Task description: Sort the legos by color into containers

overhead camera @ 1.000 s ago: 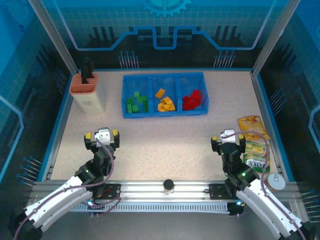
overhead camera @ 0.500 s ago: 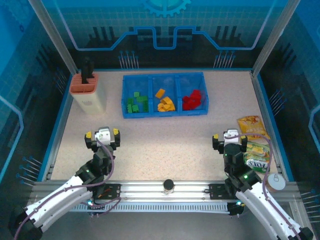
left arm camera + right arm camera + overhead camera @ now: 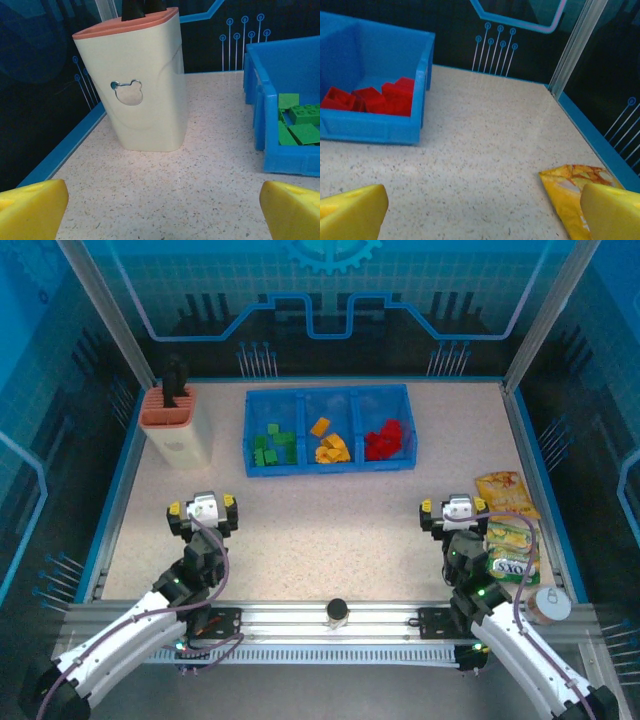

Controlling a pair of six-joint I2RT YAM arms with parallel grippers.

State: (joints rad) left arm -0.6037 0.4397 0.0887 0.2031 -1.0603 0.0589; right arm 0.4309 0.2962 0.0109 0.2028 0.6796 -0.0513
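Nearest of all, a metal rail [image 3: 300, 621] was seen along the table's near edge, with both arms bolted there. Beyond it a speckled beige table [image 3: 330, 520] was laid out, edged in blue.

The left gripper [image 3: 202, 510] was held well above the near left of the table, its yellow pads spread wide with nothing between them. The right gripper [image 3: 452, 508] was likewise spread wide and empty. Just right of it, yellow snack packets [image 3: 508, 530] were lying; their print was mostly too blurred to be read.

Farther back on the left, a cream holder [image 3: 178, 430] with an orange rim was standing, marked with a bear-shaped cut-out [image 3: 126, 93].

At the far middle, the blue tray [image 3: 330, 469] was set: green legos [image 3: 273, 445] in the left compartment, orange legos [image 3: 330, 445] in the middle, red legos [image 3: 386, 440] in the right.

Behind, dark blue panels [image 3: 330, 310] with circuit lines were ranged around.
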